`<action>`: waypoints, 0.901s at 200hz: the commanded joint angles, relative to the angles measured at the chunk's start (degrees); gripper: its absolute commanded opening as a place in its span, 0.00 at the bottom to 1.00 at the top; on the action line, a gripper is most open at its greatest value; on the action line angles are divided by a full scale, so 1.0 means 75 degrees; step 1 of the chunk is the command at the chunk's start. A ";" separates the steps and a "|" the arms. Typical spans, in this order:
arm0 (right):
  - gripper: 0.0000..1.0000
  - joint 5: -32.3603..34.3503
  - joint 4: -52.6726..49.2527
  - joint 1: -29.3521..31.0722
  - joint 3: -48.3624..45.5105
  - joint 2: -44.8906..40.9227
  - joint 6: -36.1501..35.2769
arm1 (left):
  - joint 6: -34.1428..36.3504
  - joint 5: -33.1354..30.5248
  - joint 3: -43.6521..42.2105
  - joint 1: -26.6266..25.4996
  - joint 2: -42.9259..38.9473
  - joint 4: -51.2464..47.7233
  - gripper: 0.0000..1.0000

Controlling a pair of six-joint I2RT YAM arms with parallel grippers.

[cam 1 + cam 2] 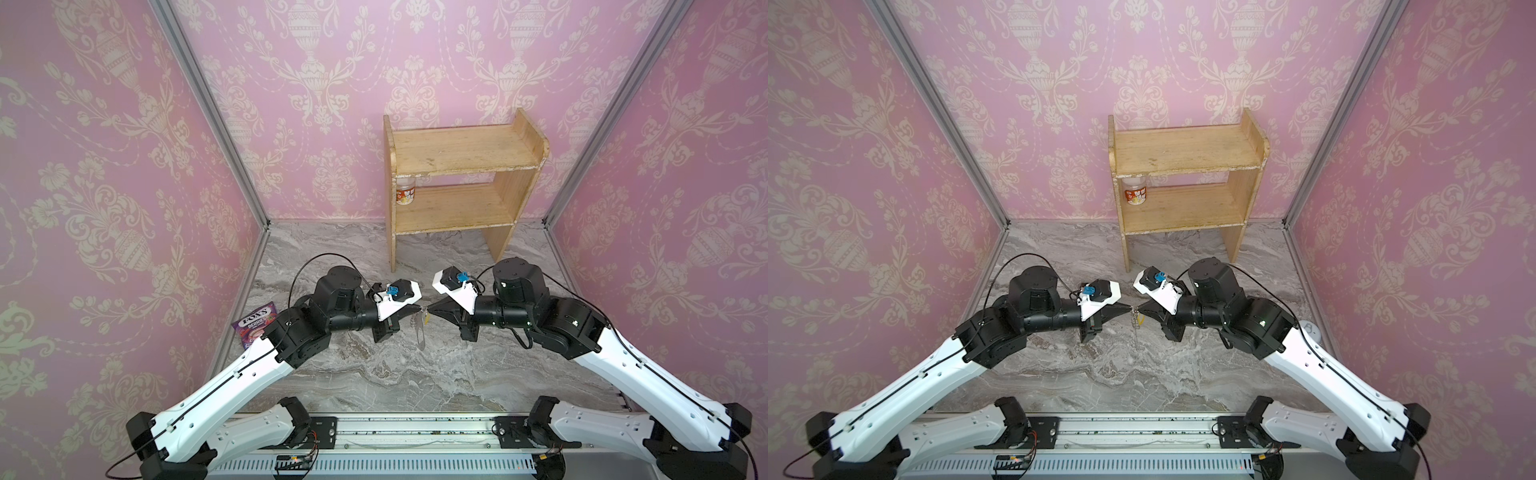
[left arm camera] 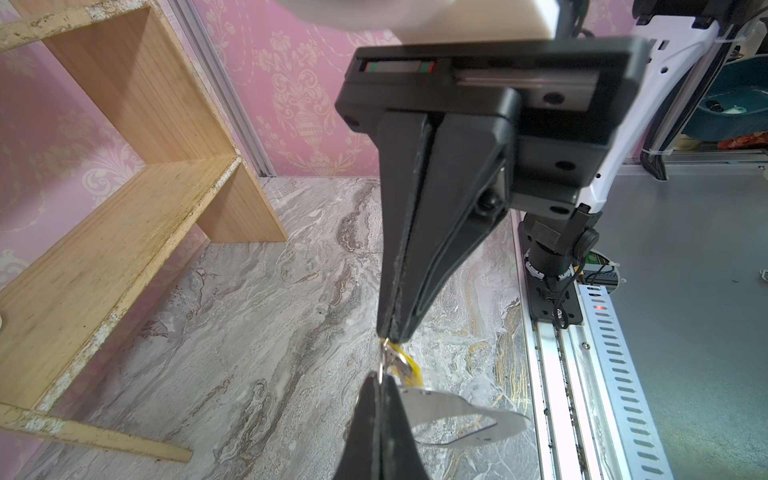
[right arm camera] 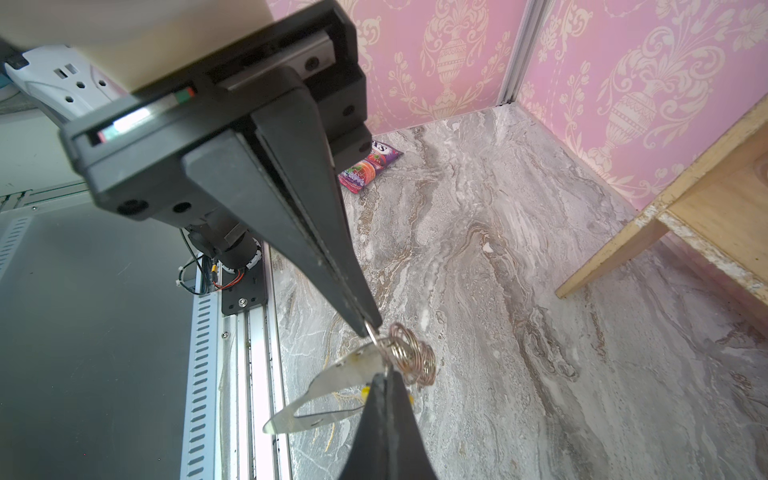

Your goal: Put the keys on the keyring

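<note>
The keyring (image 1: 420, 336) hangs above the desk's (image 1: 374, 374) middle — left hand (image 1: 415, 308) at its 9 o'clock clamped on it, right hand (image 1: 431, 309) at 3 o'clock apparently clamped on the keys (image 1: 427, 318), seemingly to thread them.

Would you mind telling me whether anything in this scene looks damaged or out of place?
The wooden shelf has chipped, flaking white edges, clearest in the wrist views. A purple candy bag lies loose on the table at its left edge, unrelated to the task. Nothing looks spilled.
</note>
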 commanded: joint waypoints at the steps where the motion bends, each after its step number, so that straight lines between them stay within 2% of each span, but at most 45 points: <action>1: 0.00 -0.0095 0.0218 0.0025 0.0271 -0.0187 -0.0159 | 0.0038 0.0225 0.0229 -0.0020 0.0013 -0.0172 0.00; 108: 0.00 -0.0402 -0.0004 0.0025 0.0289 -0.0225 -0.0234 | 0.0103 -0.0257 0.0391 -0.0022 0.0124 -0.0349 0.00; 180: 0.00 -0.0281 -0.0131 0.0077 0.0065 -0.0188 -0.0431 | -0.0458 -0.0273 0.0711 -0.0027 0.0165 0.0042 0.00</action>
